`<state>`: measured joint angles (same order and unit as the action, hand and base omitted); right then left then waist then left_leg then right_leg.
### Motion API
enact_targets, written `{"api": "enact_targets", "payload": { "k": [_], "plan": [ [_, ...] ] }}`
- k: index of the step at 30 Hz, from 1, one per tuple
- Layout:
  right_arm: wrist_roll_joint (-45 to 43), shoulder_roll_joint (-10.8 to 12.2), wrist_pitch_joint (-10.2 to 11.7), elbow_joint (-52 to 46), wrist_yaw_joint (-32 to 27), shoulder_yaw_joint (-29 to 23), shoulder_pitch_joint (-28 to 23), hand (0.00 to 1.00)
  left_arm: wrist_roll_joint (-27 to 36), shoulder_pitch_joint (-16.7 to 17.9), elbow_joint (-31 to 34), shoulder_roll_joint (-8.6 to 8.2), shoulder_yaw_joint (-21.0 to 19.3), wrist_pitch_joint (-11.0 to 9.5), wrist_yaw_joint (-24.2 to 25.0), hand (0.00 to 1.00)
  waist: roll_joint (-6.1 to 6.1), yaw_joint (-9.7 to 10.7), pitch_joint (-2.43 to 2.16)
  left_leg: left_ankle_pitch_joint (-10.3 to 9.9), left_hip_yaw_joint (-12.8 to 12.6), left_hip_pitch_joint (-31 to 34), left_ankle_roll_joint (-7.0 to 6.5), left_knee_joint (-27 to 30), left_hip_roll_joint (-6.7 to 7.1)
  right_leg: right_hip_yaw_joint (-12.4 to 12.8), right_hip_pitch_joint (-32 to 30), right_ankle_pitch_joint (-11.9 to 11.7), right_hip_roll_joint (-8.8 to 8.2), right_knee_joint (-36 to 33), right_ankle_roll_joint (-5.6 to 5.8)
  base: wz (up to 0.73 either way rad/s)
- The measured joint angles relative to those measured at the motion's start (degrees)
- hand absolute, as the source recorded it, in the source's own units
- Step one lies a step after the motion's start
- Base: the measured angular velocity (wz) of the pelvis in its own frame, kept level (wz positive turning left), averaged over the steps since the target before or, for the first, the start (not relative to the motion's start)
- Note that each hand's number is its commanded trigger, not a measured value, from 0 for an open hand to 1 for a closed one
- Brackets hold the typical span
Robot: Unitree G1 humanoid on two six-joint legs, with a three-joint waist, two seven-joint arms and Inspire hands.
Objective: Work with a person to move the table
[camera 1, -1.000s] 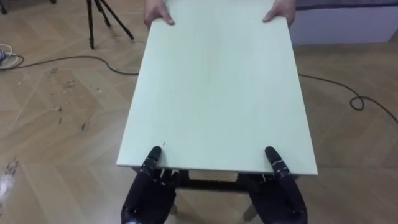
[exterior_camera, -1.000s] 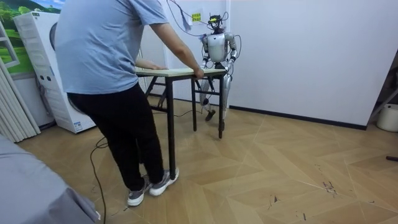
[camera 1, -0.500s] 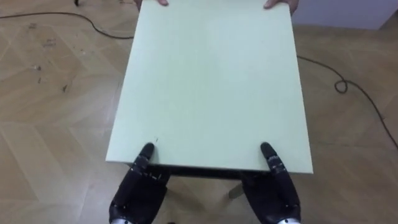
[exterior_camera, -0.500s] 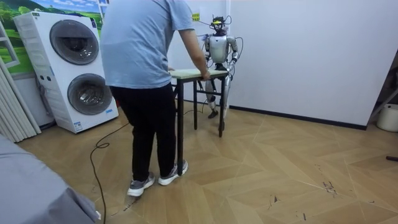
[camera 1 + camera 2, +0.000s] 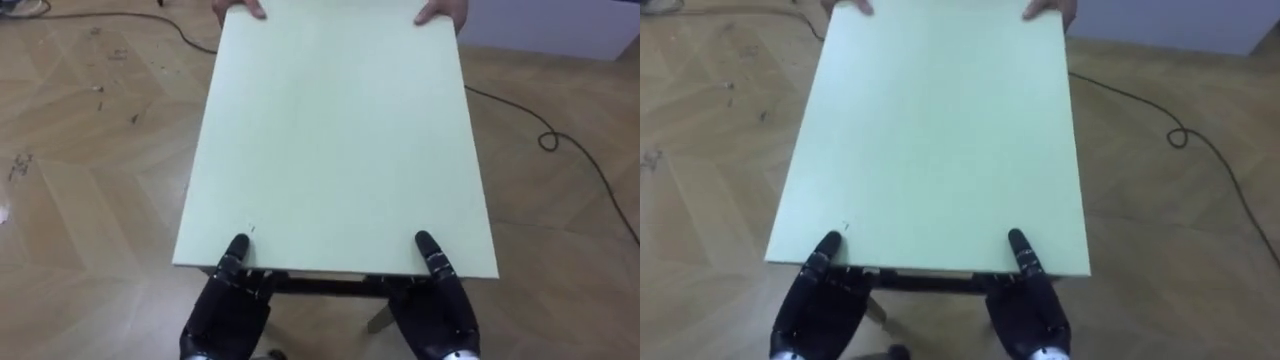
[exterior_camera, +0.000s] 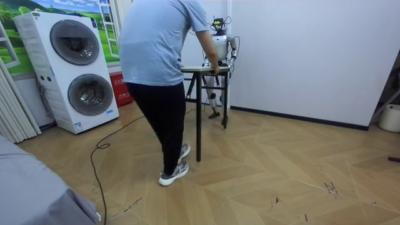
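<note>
The table (image 5: 335, 140) has a pale green top and dark legs and reaches away from me. My left hand (image 5: 228, 310) and right hand (image 5: 432, 310) grip its near edge, each with the thumb on top and the fingers underneath. At the far edge a person's two hands (image 5: 440, 12) hold the corners. In the room view the person (image 6: 162, 56) stands mid-stride at the table's (image 6: 201, 67) end, and I stand at the other end, close to the white wall.
A dark cable (image 5: 560, 140) snakes over the wooden floor to my right, and another runs at the far left. Two stacked washing machines (image 6: 75, 75) stand at the room view's left. Open floor lies at the room view's right.
The person has stepped toward the room view's right, swinging their end of the table that way. My hands keep their grip on the near edge. The eye view has shifted over the floor.
</note>
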<state>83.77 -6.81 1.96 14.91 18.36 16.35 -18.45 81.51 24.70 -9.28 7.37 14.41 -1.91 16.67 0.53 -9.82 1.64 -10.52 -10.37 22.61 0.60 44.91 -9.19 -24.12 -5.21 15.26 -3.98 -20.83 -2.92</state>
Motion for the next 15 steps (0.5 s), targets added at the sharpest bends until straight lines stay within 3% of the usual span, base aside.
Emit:
{"api": "enact_targets", "payload": {
  "k": [2,4,5,6,7,8,10,12,13,14,15],
  "plan": [
    [-0.8,0.1,-0.2,0.0,0.0,-0.2,0.0,1.0,-0.1,0.3,0.0,-0.15,-0.3,0.4,0.3,1.0,1.0,1.2,0.02,-4.6,0.9,-5.5,0.54,6.0,-0.32,-3.6,-0.3,-0.5,0.07,0.0,-0.45,0.16],
    [-1.3,0.0,-0.1,-0.2,0.0,-0.4,0.2,1.0,-0.3,0.2,0.1,-0.32,-0.6,0.8,0.2,1.0,2.02,3.1,0.01,-5.8,1.7,-10.9,1.4,6.5,-0.32,-5.1,-1.5,-0.8,0.24,-1.0,-0.24,0.36],
    [-1.3,-0.4,-0.1,-0.5,0.0,-0.8,0.2,1.0,-1.1,0.1,0.2,-0.87,-0.9,1.1,0.2,1.0,2.92,3.9,-0.12,-6.1,2.5,-13.9,1.73,5.1,-0.25,-5.7,-2.5,-0.7,0.21,-2.5,-0.24,0.31],
    [-1.4,-0.3,0.0,-0.5,0.0,-0.9,0.3,1.0,-1.4,-0.1,0.2,-1.25,-1.2,1.3,0.2,1.0,3.07,4.2,0.02,-7.3,2.8,-14.4,2.43,2.6,0.03,-5.6,-3.1,-0.6,0.0,-3.8,-0.2,0.23],
    [-1.5,-0.3,0.0,-0.5,0.0,-1.0,0.3,1.0,-2.1,-0.1,0.2,-1.65,-1.6,1.5,0.0,1.0,2.92,4.7,0.02,-8.0,3.0,-15.5,2.43,-1.5,1.26,-4.6,-4.5,-1.1,-0.48,-5.2,-0.84,0.29],
    [-1.4,-0.7,0.0,-0.6,0.0,-0.9,0.0,1.0,-2.3,0.0,0.2,-1.88,-1.6,1.8,-0.2,1.0,2.95,5.5,0.0,-7.9,4.2,-17.2,2.45,-6.1,2.6,-1.5,-5.7,-2.5,-0.51,-6.0,-2.32,0.34],
    [-1.1,-0.7,0.3,-0.7,0.1,-0.9,-0.3,1.0,-2.5,-0.2,0.3,-1.88,-1.5,1.9,-0.2,1.0,2.86,7.0,-0.07,-8.0,5.9,-19.5,2.49,-13.3,4.05,3.8,-7.0,-3.7,0.27,-5.5,-2.39,0.42],
    [-0.6,-0.8,0.9,-1.3,0.1,-0.9,-0.3,1.0,-2.5,-0.8,0.3,-2.01,-1.4,1.9,-0.2,1.0,3.14,7.5,0.03,-8.1,5.5,-21.7,2.66,-19.8,3.94,6.4,-9.1,-4.8,-0.05,-8.1,-1.43,0.24],
    [-0.2,-1.0,0.9,-1.3,0.1,-0.7,-0.3,1.0,-2.5,-0.8,0.3,-2.16,-1.3,1.9,-0.2,1.0,3.13,7.5,0.13,-8.1,5.7,-23.3,2.6,-21.9,3.72,6.6,-11.1,-5.2,-0.38,-12.3,-1.77,0.0],
    [0.1,-1.4,1.1,-1.3,0.0,-0.1,-0.4,1.0,-2.3,-0.5,0.2,-2.27,-1.1,1.5,-0.2,1.0,3.82,7.8,0.51,-8.7,6.2,-25.6,1.95,-24.4,3.14,9.3,-15.7,-5.4,0.82,-17.6,-1.55,0.0],
    [0.0,-1.3,1.2,-1.3,0.0,0.1,-0.5,1.0,-2.2,-0.2,0.5,-2.22,-0.9,1.2,-0.2,1.0,3.92,7.8,0.2,-9.5,6.3,-25.3,1.85,-24.3,2.84,11.1,-16.2,-5.5,2.31,-13.2,-0.89,0.07]
  ]
}}
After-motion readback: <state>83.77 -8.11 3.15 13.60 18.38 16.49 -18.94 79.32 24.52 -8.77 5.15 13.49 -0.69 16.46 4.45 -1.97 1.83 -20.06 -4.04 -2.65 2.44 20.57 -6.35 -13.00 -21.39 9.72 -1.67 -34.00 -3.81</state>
